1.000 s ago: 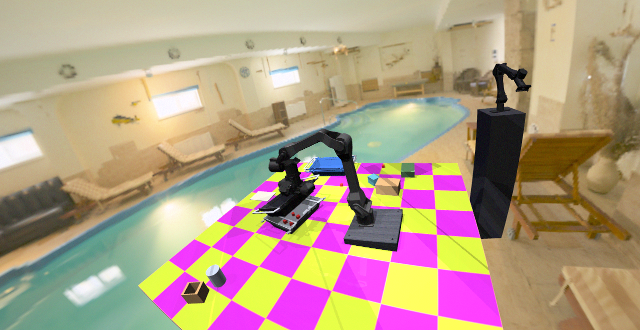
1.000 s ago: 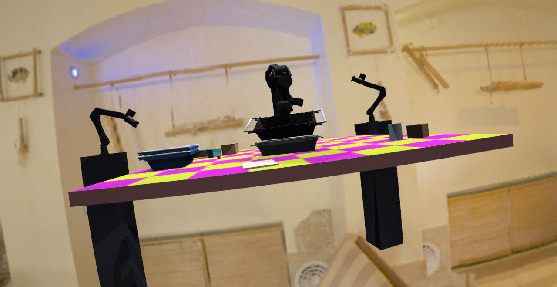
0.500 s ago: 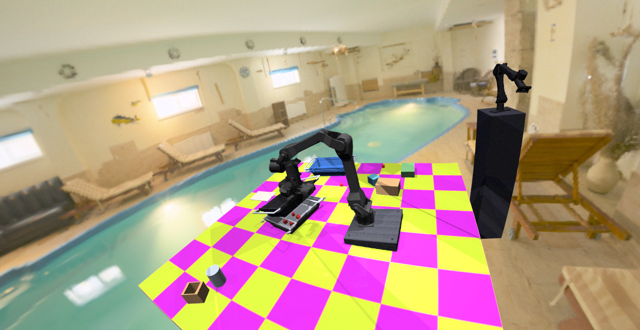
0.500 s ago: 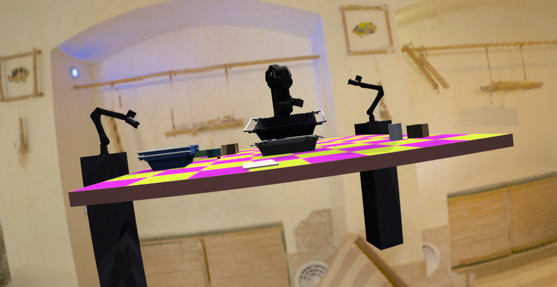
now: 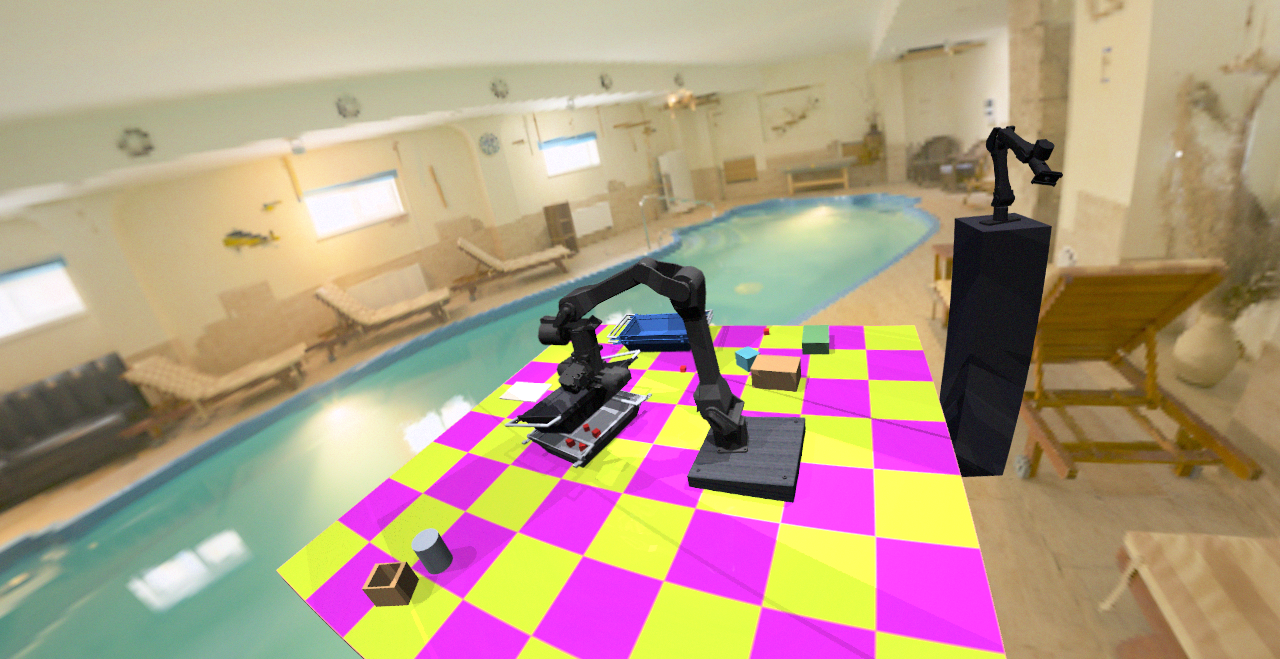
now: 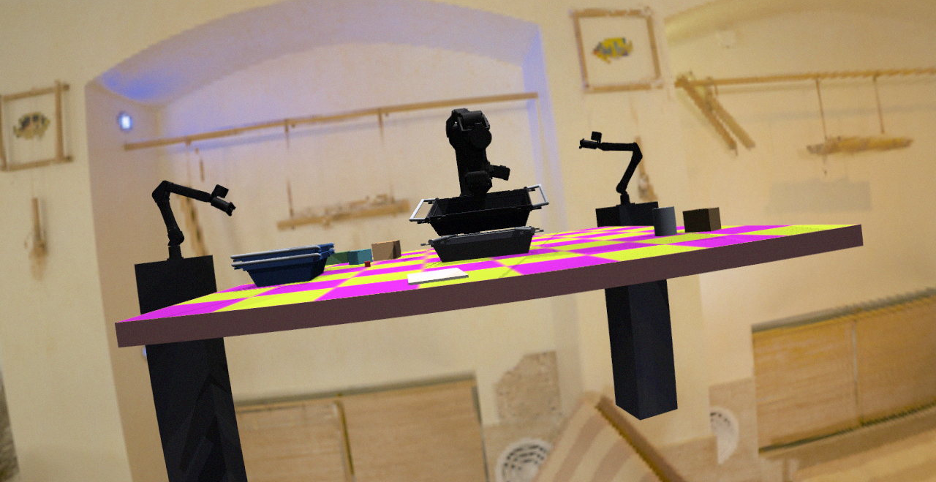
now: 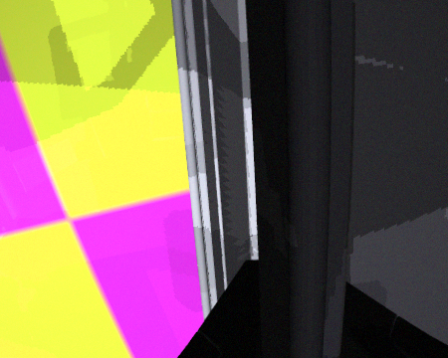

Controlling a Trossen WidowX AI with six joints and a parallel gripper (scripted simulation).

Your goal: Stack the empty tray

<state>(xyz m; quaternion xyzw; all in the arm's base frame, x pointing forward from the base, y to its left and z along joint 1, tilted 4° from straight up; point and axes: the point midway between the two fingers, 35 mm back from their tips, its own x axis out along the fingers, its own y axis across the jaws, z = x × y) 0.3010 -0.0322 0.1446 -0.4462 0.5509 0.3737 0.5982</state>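
Note:
The loaded grey tray (image 5: 617,427) (image 6: 487,244) stands on the table with several red blocks (image 5: 596,432) inside; its rim strips show in the wrist view (image 7: 204,199). Its wire bars lie low at rim height; how far across they lie is hard to tell. The empty black tray (image 5: 554,413) (image 6: 487,219) hangs roughly level just above it, offset toward the table edge in the top view, with its own wire bars (image 6: 419,209) sticking out at both ends. My gripper (image 5: 586,391) (image 7: 276,273) is shut on the empty tray's long wall (image 7: 306,149). The fingertips are mostly hidden in the top and exterior views.
A blue tray stack (image 5: 653,330) (image 6: 287,273) stands at the back. A white flat piece (image 5: 525,391) (image 6: 436,275) lies near the edge. A brown box (image 5: 776,372), teal block (image 5: 745,358) and green block (image 5: 815,339) are behind my base. A grey cylinder (image 5: 433,551) stands beside an open brown box (image 5: 390,585).

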